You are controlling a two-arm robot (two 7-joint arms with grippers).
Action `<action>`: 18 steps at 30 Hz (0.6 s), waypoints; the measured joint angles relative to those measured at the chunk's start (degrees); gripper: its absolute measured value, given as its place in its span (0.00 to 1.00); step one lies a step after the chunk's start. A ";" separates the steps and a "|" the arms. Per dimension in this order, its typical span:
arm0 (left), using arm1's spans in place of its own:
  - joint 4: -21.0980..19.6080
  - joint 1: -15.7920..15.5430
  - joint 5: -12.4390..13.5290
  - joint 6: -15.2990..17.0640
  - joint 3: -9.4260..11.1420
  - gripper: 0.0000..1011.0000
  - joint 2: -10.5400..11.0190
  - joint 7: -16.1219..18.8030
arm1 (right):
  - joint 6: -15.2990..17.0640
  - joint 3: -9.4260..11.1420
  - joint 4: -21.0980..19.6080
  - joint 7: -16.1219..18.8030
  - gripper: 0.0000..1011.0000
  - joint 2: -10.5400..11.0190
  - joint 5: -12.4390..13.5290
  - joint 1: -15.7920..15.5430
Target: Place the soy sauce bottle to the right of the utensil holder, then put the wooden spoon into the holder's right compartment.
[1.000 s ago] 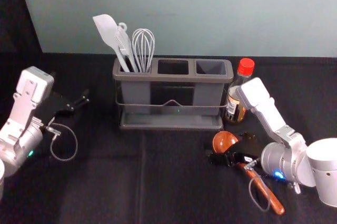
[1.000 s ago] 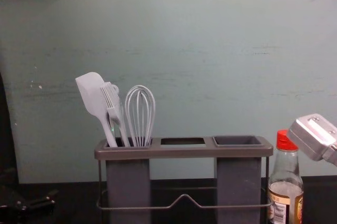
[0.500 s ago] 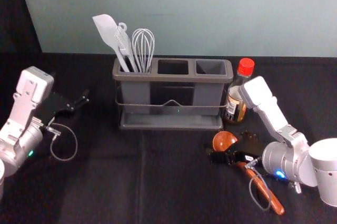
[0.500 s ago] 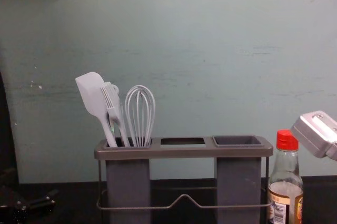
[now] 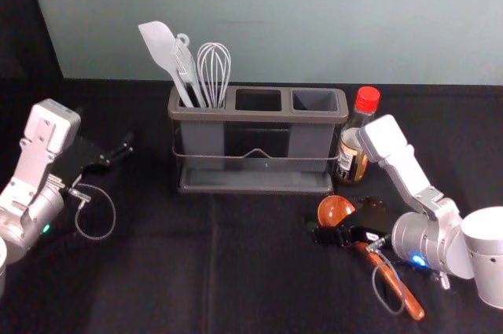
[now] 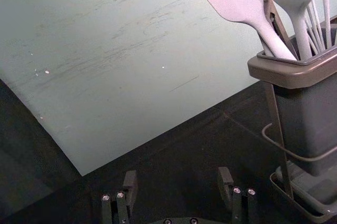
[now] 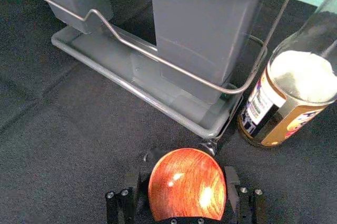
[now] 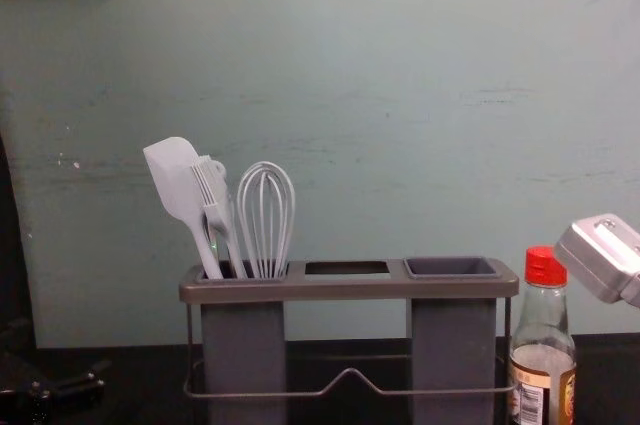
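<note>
Before the utensil holder's front right corner, the head view gives me the wooden spoon, slanting toward the worktop's near right corner; right gripper is nearer, left gripper parked leftward.

Right wrist view: fingers widely apart around the bowl, not clamped.

Chest view: right arm has shifted slightly rightward.

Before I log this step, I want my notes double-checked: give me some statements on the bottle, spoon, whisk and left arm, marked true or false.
The soy sauce bottle stands right of the utensil holder. True.
The wooden spoon is in the right compartment. False: it is outside, in front of the holder.
The whisk is in the left compartment. True.
The left end effector is shut. False: it is open.
The bottle's cap is red. True.
</note>
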 joint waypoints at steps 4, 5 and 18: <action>0.00 0.00 0.00 0.00 0.00 0.99 0.00 0.00 | -0.06 0.13 0.05 0.00 0.97 -0.04 -0.08 -0.06; 0.00 0.00 0.00 0.00 0.00 0.99 0.00 0.00 | -0.06 0.14 0.08 0.01 0.96 -0.05 -0.09 -0.05; 0.00 0.00 0.00 0.00 0.00 0.99 0.00 0.00 | 0.42 1.57 -2.80 0.08 0.83 0.40 0.30 -1.19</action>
